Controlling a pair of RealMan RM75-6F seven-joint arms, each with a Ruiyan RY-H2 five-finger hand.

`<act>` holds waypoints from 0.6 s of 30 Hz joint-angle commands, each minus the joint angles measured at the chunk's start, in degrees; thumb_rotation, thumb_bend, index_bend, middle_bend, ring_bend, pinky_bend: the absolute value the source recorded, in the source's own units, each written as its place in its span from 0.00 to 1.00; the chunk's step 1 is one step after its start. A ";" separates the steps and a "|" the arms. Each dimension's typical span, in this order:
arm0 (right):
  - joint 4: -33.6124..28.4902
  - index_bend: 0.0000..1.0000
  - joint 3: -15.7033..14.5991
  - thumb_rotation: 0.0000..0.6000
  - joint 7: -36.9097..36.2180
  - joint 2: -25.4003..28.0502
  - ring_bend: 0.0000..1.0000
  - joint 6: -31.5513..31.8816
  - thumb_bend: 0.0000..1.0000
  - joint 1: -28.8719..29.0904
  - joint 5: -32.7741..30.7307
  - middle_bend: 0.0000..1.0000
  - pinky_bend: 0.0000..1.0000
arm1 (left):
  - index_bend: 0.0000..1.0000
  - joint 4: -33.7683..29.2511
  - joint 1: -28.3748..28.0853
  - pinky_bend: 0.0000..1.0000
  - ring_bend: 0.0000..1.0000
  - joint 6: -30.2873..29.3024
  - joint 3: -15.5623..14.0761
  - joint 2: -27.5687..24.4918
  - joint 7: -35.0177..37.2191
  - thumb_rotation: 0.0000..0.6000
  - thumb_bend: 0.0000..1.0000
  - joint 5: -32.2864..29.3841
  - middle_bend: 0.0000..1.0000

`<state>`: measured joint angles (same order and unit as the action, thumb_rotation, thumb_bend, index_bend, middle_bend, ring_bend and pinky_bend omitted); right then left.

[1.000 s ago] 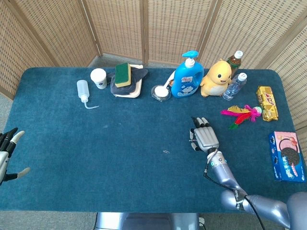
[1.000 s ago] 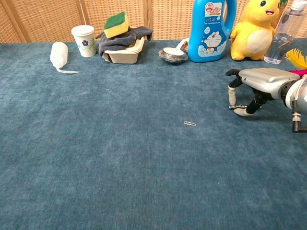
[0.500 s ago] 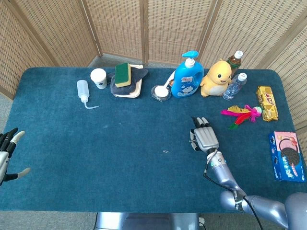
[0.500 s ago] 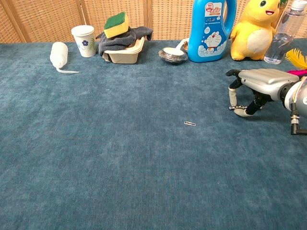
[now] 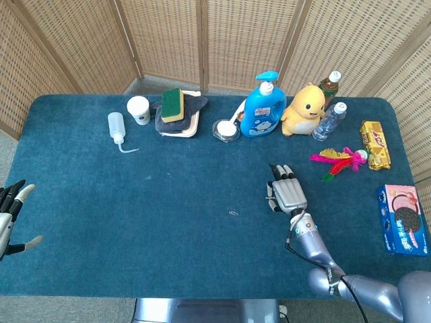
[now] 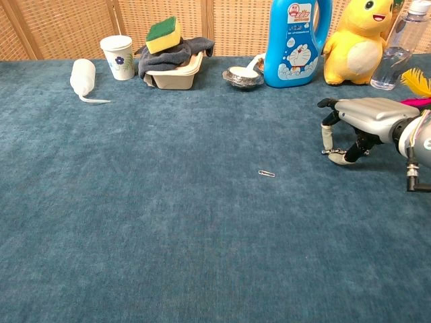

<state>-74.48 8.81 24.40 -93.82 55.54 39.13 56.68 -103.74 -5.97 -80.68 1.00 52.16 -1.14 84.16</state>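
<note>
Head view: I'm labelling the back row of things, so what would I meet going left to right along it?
Squeeze bottle → paper cup → green sponge → foil bowl → blue pump bottle → yellow plush toy → clear water bottle → yellow snack pack.

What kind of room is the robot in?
Probably a test room or lab, not a real home. A big table with blue cloth stands inside woven screens, and unrelated things line its far edge: a soap bottle, a yellow toy, a sponge.
</note>
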 commanded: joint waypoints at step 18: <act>-15.96 0.61 1.23 1.00 -6.12 7.38 0.00 3.49 0.49 -1.42 8.39 0.00 0.00 | 0.00 -0.16 -0.07 0.00 0.00 0.14 -0.14 0.02 -0.04 1.00 0.22 0.21 0.00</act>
<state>-89.10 9.79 18.82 -87.25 58.80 37.71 64.26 -103.90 -6.04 -80.54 0.87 52.19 -1.20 84.36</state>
